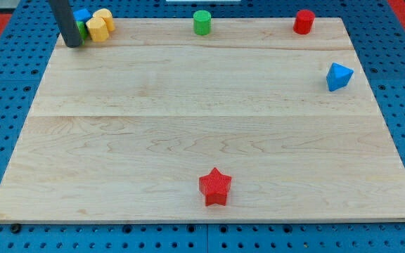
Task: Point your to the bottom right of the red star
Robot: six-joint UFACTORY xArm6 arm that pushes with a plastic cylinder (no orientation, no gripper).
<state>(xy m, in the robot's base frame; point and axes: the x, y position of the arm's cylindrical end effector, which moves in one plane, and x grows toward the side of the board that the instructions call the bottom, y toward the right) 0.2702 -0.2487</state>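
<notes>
The red star (215, 186) lies near the view's bottom edge of the wooden board, at about mid-width. My tip (73, 45) is at the board's top left corner, far from the star, up and to the left of it. It stands just left of a cluster of blocks: a blue block (82, 15), a green block (83, 29) and two yellow blocks (101, 25).
A green cylinder (202, 22) stands at the top middle edge, a red cylinder (304, 22) at the top right, and a blue pyramid-like block (338, 76) at the right edge. The wooden board (188, 126) lies on a blue perforated table.
</notes>
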